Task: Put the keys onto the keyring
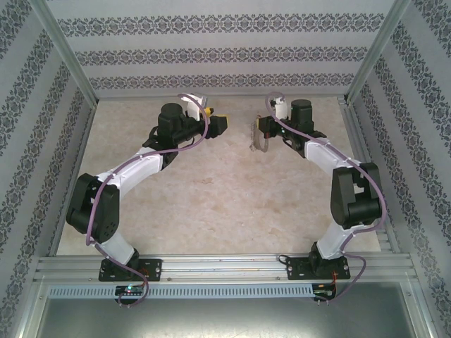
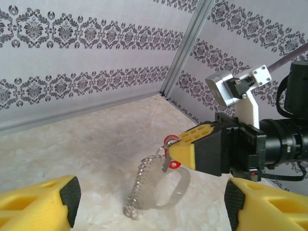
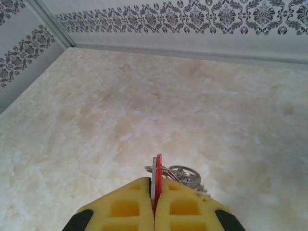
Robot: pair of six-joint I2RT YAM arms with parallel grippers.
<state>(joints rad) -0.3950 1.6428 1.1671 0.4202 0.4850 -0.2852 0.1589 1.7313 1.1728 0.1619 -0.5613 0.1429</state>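
Observation:
My right gripper (image 3: 154,190) is shut on the red head of the keys (image 3: 158,168), with a thin silver edge pinched beside it. In the left wrist view the right gripper (image 2: 182,150) holds the red key (image 2: 173,165) above the table, and the silver oval keyring (image 2: 186,186) hangs below it. A row of small silvery pieces (image 2: 138,185) runs down the ring's left side. My left gripper (image 2: 151,206) is open, its yellow fingers (image 2: 43,204) wide apart on either side of the hanging ring and short of it. From above, the left gripper (image 1: 220,125) faces the right gripper (image 1: 255,131) and the keyring (image 1: 264,145).
The marble-patterned table (image 1: 211,204) is ringed by patterned walls. A metal corner post (image 2: 185,45) stands behind the right arm. An aluminium rail (image 1: 225,266) runs along the near edge by the arm bases.

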